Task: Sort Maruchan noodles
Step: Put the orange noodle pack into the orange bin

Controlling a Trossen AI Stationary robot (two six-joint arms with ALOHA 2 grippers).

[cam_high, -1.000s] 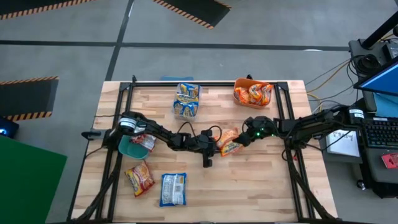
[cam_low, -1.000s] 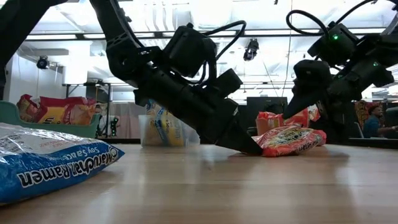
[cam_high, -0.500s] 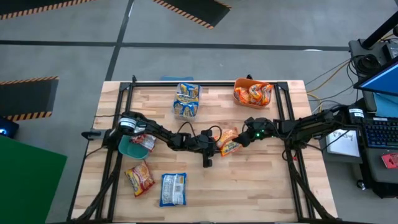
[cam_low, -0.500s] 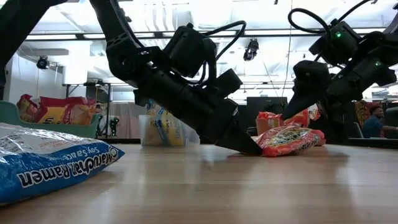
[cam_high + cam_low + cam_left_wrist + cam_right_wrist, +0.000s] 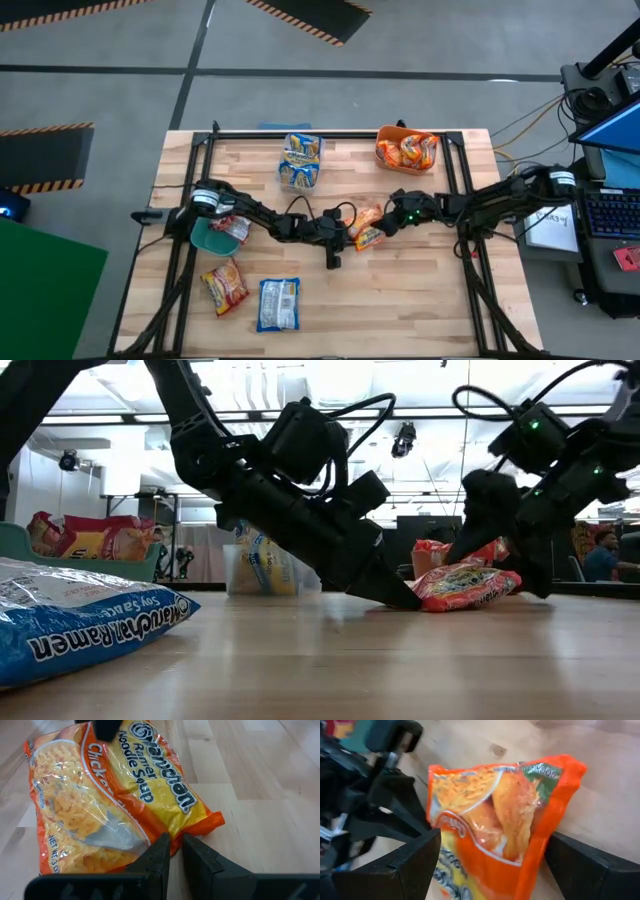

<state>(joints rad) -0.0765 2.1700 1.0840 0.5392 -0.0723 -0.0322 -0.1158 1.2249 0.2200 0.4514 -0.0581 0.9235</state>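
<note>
Flanking orange packet [image 5: 367, 228]: both claws.

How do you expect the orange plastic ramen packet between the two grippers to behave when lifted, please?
The orange plastic ramen packet probably crinkles at its loose edges while its noodle block stays stiff. Its glossy film may slip. With the right gripper's fingers straddling it, it likely lifts easily.

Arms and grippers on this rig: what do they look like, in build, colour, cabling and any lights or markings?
Both arms are dark, near-black jointed links with black cables looping off them. The left gripper ends in two flat, tapered black fingers. The right gripper has broad, blocky black fingers. The right arm shows a small green light near its wrist and a pale band toward its base; the left arm has a similar pale band.
</note>
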